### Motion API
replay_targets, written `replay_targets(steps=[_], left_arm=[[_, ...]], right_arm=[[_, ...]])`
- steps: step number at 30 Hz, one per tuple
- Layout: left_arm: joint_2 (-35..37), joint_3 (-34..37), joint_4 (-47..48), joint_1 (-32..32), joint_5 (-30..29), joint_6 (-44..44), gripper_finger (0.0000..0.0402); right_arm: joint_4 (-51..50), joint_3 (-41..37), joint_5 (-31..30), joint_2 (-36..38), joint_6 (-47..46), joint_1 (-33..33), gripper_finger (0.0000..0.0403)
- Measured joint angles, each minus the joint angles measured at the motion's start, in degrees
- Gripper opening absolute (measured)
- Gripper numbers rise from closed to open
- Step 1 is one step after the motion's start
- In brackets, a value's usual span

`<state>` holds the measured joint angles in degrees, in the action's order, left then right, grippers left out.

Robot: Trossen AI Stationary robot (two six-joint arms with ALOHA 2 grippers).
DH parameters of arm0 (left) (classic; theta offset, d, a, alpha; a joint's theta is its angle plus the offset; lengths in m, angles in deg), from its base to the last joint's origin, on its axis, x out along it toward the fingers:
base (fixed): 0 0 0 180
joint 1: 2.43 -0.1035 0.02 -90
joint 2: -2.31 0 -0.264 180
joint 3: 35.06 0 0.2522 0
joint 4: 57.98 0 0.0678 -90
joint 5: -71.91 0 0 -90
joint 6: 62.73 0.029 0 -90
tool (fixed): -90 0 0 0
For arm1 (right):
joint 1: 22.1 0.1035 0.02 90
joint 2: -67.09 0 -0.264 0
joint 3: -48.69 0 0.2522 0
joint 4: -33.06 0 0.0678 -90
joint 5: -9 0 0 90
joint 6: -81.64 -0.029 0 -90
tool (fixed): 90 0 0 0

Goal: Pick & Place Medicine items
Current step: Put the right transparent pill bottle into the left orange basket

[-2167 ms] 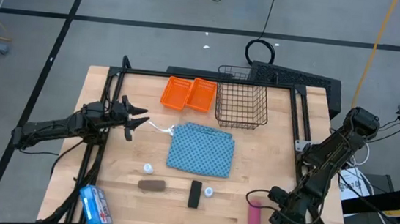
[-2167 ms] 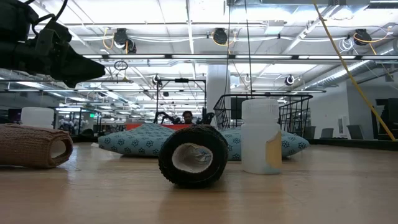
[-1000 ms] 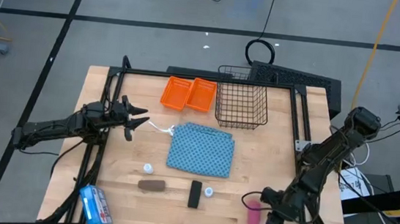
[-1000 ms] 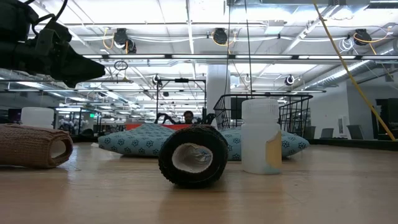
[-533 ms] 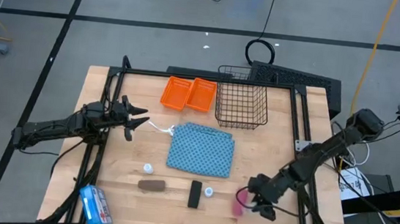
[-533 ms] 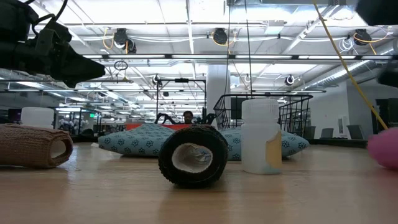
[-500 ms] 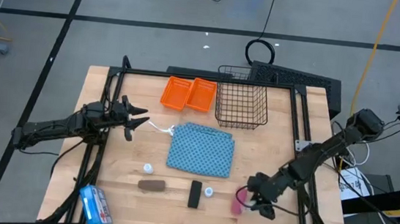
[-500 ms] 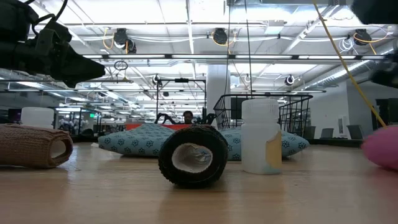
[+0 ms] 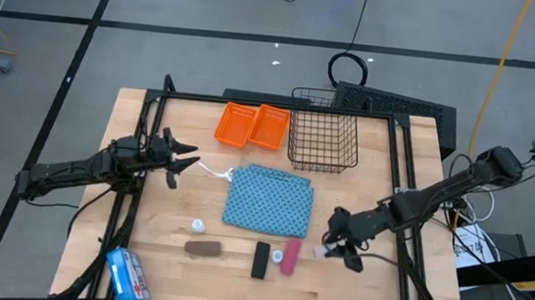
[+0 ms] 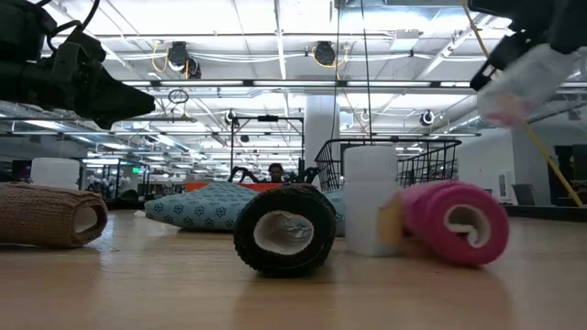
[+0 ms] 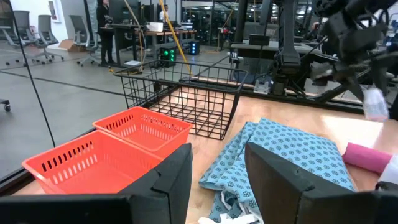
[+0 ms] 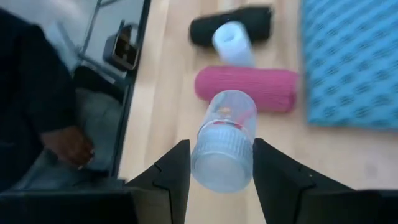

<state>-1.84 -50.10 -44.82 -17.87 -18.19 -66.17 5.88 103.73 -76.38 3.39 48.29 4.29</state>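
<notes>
**White bottle pinched above the table**

My right gripper (image 12: 214, 163) pinches a small white bottle (image 12: 222, 140) with a ribbed cap, its label unreadable. Below lie the pink roll (image 12: 246, 89), a second white bottle (image 12: 232, 41) and the black roll (image 12: 229, 23), beside the blue cloth (image 12: 350, 62). My left gripper (image 9: 176, 157) waits spread apart near the orange bins (image 9: 252, 126).

Between our right gripper's (image 12: 219, 163) fingers we hold a clear bottle (image 12: 222, 140); beyond it lie a pink roll (image 12: 246, 89), white bottle (image 12: 231, 41), black roll (image 12: 211, 26).
</notes>
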Motion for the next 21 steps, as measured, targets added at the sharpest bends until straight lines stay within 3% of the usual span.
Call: replay_targets(steps=[6,10,16,21], left_arm=[[0.00,0.00,0.00,0.00,0.02,0.00,0.0157],[0.01,0.00,0.00,-0.01,0.01,0.01,0.0157],[0.00,0.00,0.00,0.00,0.00,0.00,0.0157],[0.00,0.00,-0.02,0.00,0.00,0.00,0.0157]], right_arm=[[-8.94,1.26,-6.00,5.84,3.96,-4.13,0.0133],[-23.65,6.37,-9.49,5.58,4.27,-6.44,0.0133],[-45.97,11.57,-7.09,-0.20,0.60,-8.18,0.0133],[-51.28,11.58,-1.36,-5.03,-0.17,-8.74,0.0133]])
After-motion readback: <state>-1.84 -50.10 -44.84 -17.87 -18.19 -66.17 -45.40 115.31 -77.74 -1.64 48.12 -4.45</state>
